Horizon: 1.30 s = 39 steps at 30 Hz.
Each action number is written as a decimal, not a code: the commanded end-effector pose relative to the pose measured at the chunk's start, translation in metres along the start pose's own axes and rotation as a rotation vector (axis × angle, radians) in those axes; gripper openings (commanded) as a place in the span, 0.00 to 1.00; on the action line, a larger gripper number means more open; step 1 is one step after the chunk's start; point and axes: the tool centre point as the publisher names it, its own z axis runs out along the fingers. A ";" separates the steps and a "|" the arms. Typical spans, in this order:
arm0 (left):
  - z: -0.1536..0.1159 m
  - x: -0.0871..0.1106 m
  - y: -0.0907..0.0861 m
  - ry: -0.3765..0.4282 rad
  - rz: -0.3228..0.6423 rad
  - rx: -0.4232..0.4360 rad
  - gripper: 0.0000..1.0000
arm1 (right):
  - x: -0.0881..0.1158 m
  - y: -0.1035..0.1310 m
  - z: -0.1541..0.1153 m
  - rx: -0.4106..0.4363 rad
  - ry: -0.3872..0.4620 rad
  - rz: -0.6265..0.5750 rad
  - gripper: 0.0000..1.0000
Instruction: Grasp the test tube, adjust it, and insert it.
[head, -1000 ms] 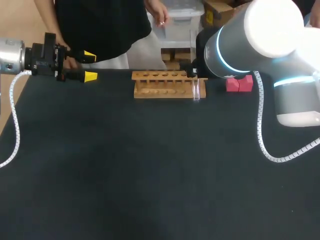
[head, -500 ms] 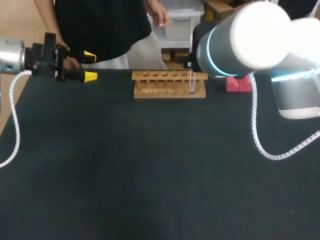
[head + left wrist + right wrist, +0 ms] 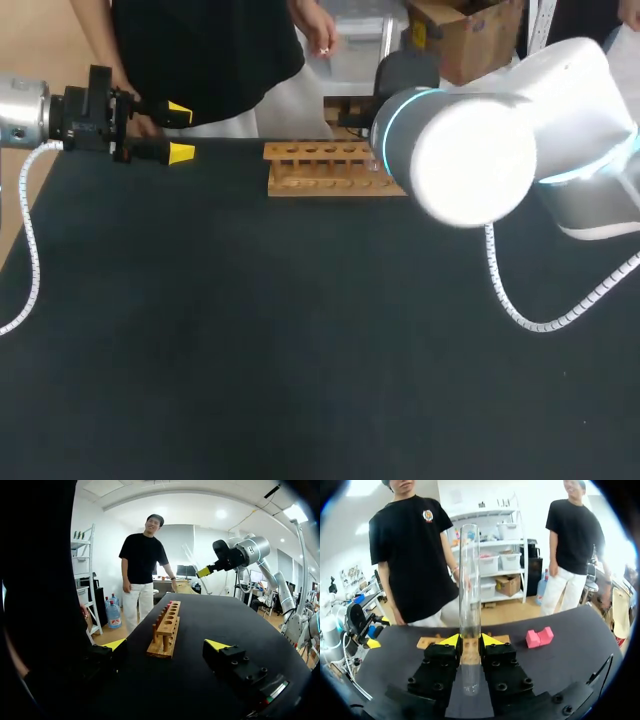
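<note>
The right arm (image 3: 460,150) has swung across toward the middle, and its bulky elbow now covers the right end of the wooden rack (image 3: 320,168), where the glass showed a moment ago. The left arm has not budged. The left gripper (image 3: 180,130) hangs at the far left edge of the table (image 3: 300,350), fingers spread with nothing in them.

From the right wrist, the right gripper (image 3: 470,640) is clamped on the test tube (image 3: 469,605). Both yellow tips press its sides, and the glass stands crosswise between them, reaching above and below. The rack lies just beyond the tips, directly behind the tube, and a pink block (image 3: 540,636) sits off to one side of it.

This looks like the lining-up before insertion. It would go best if the tube were squared to the rack's top board, with its leading end centred over one hole, and then fed in slowly along its own axis. The grip should be kept until the glass is seated (a slanted entry could catch the rim or tip the rack). I cannot tell which hole is the target.
</note>
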 end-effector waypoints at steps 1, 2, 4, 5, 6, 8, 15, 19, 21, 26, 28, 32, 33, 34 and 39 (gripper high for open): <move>0.000 0.001 0.001 -0.002 0.002 0.000 1.00 | 0.001 0.001 0.008 0.006 -0.144 -0.006 0.00; 0.000 0.001 0.001 -0.002 0.002 0.000 1.00 | 0.000 0.001 0.009 0.012 -0.152 -0.001 0.00; 0.000 0.001 0.001 -0.002 0.002 0.000 1.00 | -0.001 0.000 0.011 0.017 -0.172 0.000 0.00; 0.000 0.001 0.001 -0.002 0.002 0.000 1.00 | -0.002 -0.001 0.012 0.023 -0.183 0.002 0.00; 0.000 0.001 0.001 -0.002 0.002 0.000 1.00 | -0.003 -0.002 0.014 0.030 -0.194 0.004 0.00; 0.000 0.001 0.001 -0.002 0.002 0.000 1.00 | -0.006 -0.004 0.016 0.039 -0.217 0.006 0.00; 0.000 0.001 0.001 -0.002 0.002 0.000 1.00 | -0.014 -0.010 0.026 0.051 -0.292 0.029 0.00; 0.000 0.001 0.001 -0.002 0.002 0.000 1.00 | -0.017 -0.012 0.029 0.042 -0.311 0.034 0.00; 0.000 0.001 0.001 -0.002 0.002 0.000 1.00 | -0.018 -0.012 0.032 0.032 -0.323 0.035 0.00; 0.000 0.001 0.001 -0.002 0.002 0.000 1.00 | -0.020 -0.013 0.043 0.023 -0.358 0.023 0.00; 0.000 0.001 0.001 -0.002 0.002 0.000 1.00 | -0.020 -0.013 0.049 0.021 -0.371 0.009 0.00; 0.000 0.001 0.001 -0.002 0.002 0.000 1.00 | -0.018 -0.014 0.061 0.023 -0.380 -0.009 0.00; 0.000 0.001 0.001 -0.002 0.002 0.000 1.00 | -0.017 -0.014 0.064 0.022 -0.383 -0.016 0.00; 0.000 0.001 0.001 -0.002 0.002 0.000 1.00 | -0.017 -0.014 0.066 0.021 -0.383 -0.017 0.00; 0.000 0.001 0.001 -0.002 0.002 0.000 1.00 | -0.019 -0.013 0.078 0.038 -0.423 -0.066 0.00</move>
